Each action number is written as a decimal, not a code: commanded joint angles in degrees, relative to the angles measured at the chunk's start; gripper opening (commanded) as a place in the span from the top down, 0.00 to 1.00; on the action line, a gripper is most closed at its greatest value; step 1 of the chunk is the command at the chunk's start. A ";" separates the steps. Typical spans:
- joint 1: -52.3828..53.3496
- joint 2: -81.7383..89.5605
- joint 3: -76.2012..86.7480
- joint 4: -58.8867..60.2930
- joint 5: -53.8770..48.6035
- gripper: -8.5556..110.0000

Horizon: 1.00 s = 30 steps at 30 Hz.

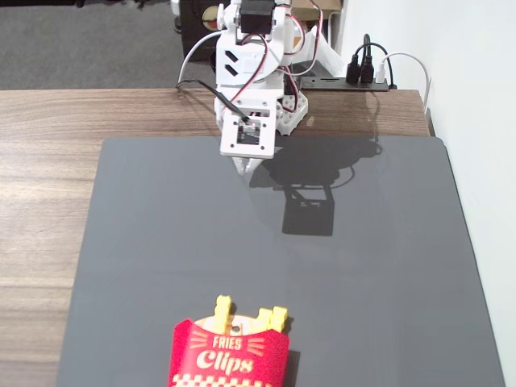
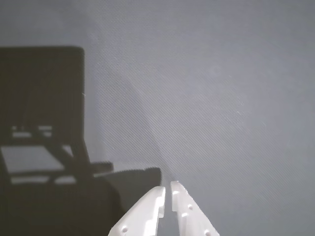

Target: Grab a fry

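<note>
A red carton (image 1: pixel 229 356) printed "FRIES Clips" lies on the dark grey mat (image 1: pixel 161 242) at the near edge of the fixed view. Only short yellow stick tips (image 1: pixel 270 318) poke out of its top. One tip at the left (image 1: pixel 223 308) stands a little higher. No fry shows at full length. My white gripper (image 1: pixel 246 168) hangs at the mat's far edge, far from the carton. In the wrist view the gripper (image 2: pixel 168 186) points at bare mat, its jaws almost together with nothing between them.
The mat lies on a wooden table (image 1: pixel 48 161). The arm's base (image 1: pixel 282 113) and cables stand at the back. A black power strip (image 1: pixel 355 81) lies at the back right. A white wall (image 1: pixel 484 121) runs along the right. The arm casts a shadow (image 1: pixel 310 201) on the mat.
</note>
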 commanded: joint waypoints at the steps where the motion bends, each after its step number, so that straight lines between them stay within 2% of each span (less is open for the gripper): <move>1: 2.81 -6.42 -6.33 -3.16 -1.76 0.92; 11: 7.65 -33.40 -23.03 -13.45 -3.60 0.91; 20: 7.38 -53.79 -38.85 -18.98 -1.14 0.74; 30: 6.59 -71.63 -54.93 -20.83 -2.37 0.74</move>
